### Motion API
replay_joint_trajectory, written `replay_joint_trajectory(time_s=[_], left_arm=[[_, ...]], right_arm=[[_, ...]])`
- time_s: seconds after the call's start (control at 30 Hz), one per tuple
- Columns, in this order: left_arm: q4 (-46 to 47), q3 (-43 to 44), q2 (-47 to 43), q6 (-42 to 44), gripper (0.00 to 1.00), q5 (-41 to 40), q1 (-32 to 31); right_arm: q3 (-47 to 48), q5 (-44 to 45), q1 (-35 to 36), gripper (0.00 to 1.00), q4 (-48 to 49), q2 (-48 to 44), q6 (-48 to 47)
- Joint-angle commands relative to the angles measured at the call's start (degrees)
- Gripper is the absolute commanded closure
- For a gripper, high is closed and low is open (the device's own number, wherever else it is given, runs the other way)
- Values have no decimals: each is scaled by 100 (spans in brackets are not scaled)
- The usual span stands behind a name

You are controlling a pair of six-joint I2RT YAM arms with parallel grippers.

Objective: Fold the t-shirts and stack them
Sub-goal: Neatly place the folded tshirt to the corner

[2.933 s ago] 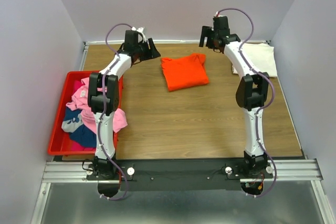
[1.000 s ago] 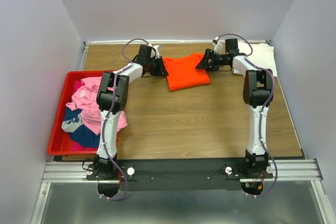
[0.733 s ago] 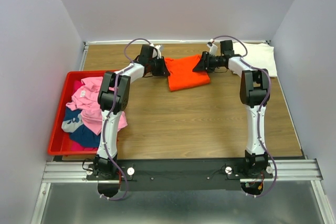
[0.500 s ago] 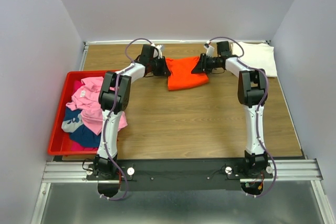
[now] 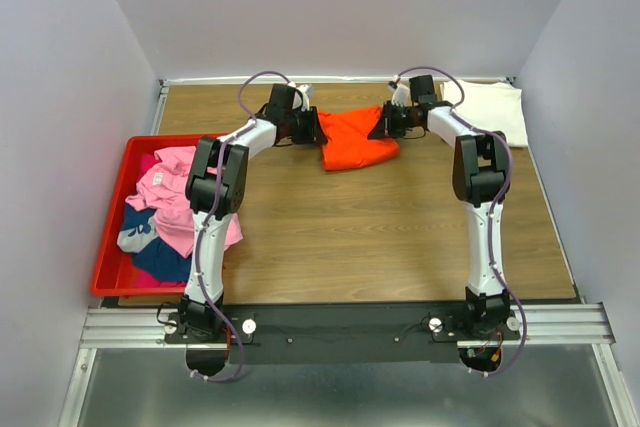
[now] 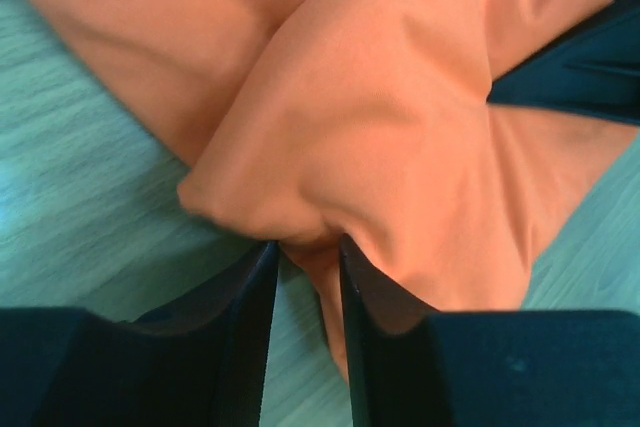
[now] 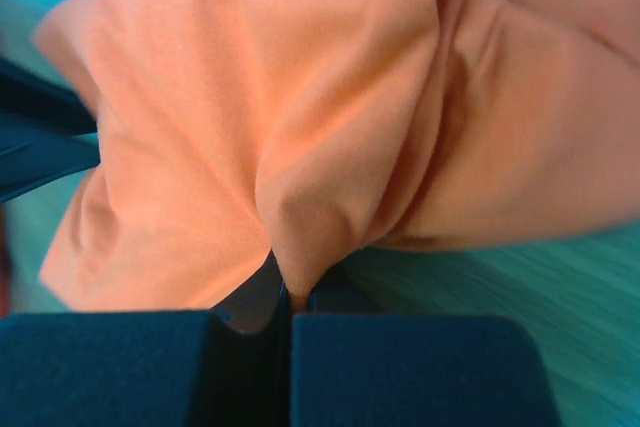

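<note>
**Here, orange shirt [image 5: 357, 144] pinched at its right side**

Nearest, bare table [image 5: 380, 237]; a bin [image 5: 105, 259] of shirts [image 5: 170, 202] hugs its left edge. Farther, left gripper [image 5: 318, 128] is parted at the orange shirt's left side and right gripper clamps its right side; only the right wrist view shows a fold nipped between the jaws. Far right lies a cream shirt [image 5: 495, 107].

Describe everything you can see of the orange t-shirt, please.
The orange t-shirt is plain, bright, soft-looking cloth, folded into a compact bundle. It is over the far middle of the wooden table. The jaws of the left arm are parted at its left edge, and those of the right arm pinch a fold at its right edge, so the cloth gathers into creases between them. Its lower part rests on the table.
</note>
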Motion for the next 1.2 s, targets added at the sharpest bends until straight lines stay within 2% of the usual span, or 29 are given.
replay_joint_trajectory(time_s=[0.0, 0.47, 0.97, 1.17], left_arm=[[-146, -181, -646, 112, 55, -151, -6], [-173, -999, -1113, 244, 53, -239, 117], [-102, -1526, -1289, 261, 53, -327, 117], [-76, -1614, -1245, 244, 53, -327, 117]], right_arm=[[35, 1208, -189, 100, -342, -385, -427], [1194, 3237, -638, 100, -1326, -421, -1921], [2170, 3678, -813, 99, -1484, -333, -2511], [2250, 3687, -936, 100, -1528, -579, -2590]])
